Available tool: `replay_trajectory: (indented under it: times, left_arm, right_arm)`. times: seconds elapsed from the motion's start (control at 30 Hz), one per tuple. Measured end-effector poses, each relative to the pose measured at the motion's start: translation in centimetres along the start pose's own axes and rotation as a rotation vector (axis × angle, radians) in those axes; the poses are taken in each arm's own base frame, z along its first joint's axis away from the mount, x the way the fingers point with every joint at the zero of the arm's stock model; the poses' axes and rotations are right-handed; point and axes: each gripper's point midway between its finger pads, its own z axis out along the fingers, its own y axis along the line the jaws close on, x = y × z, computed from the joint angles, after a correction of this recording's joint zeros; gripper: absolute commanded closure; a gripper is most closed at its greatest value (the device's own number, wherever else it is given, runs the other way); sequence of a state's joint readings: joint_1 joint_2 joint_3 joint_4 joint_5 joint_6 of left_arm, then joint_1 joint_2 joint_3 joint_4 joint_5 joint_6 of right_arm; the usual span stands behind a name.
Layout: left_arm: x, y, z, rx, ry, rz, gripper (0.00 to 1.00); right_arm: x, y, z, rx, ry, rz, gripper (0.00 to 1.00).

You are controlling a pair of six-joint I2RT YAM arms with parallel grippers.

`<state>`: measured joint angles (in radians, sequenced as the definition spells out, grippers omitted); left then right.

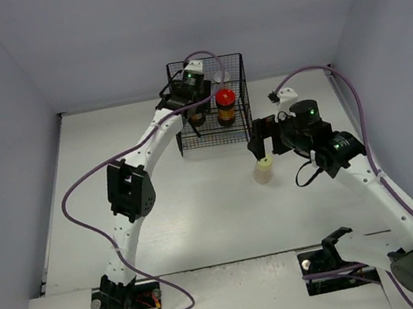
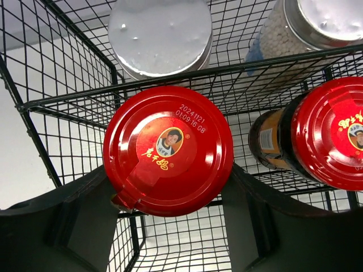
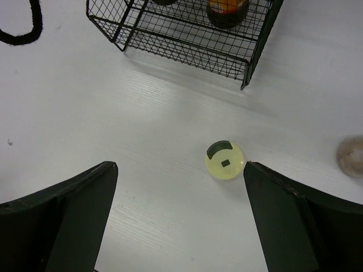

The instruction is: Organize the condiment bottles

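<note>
While the left gripper [image 2: 168,190] is closed onto the red-lidded jar [image 2: 167,150], one finger pressed to each side of its lid at the centre of the left wrist view, the step in hand looks like seating that jar in the black wire basket [image 2: 68,102]. Whether its base rests on the mesh floor cannot be told. If it does, the next move calls for parting the fingers and rising straight up, since the basket's wires run close at the left and the second red-lidded jar [image 2: 332,133] stands near at the right edge. Behind, a silver-capped bottle [image 2: 160,35] sits at top centre and a second silver-capped bottle [image 2: 326,20] at the upper right. The right gripper [image 3: 180,170] hangs wide open and empty over the table [image 3: 85,85]. The yellow-green-capped bottle [image 3: 225,161] stands between its fingers, nearer the right one, and a blurred pinkish cap [image 3: 351,156] shows at the right edge.
</note>
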<state>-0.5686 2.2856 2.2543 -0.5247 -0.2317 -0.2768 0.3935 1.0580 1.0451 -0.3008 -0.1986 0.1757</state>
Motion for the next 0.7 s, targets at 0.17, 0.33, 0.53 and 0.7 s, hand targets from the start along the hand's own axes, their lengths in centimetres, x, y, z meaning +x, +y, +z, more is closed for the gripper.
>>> replay_trajectory:
  times: [0.17, 0.33, 0.53, 0.7]
  left_arm:
    - [-0.1, -0.1, 0.5, -0.004, -0.019, -0.01, 0.58]
    - [-0.1, -0.2, 0.9, -0.003, -0.034, -0.033, 0.36]
    - [-0.2, -0.4, 1.2, 0.004, -0.051, -0.046, 0.24]
    - [-0.2, -0.5, 1.3, 0.002, -0.06, -0.045, 0.19]
  right_arm:
    - [0.6, -0.1, 0.2, 0.003, 0.013, 0.002, 0.0]
    - [0.9, -0.2, 0.3, 0.004, 0.02, 0.002, 0.0]
    - [1.2, -0.3, 0.4, 0.006, 0.026, 0.003, 0.0]
    - [1.6, -0.4, 0.5, 0.008, 0.036, 0.004, 0.0]
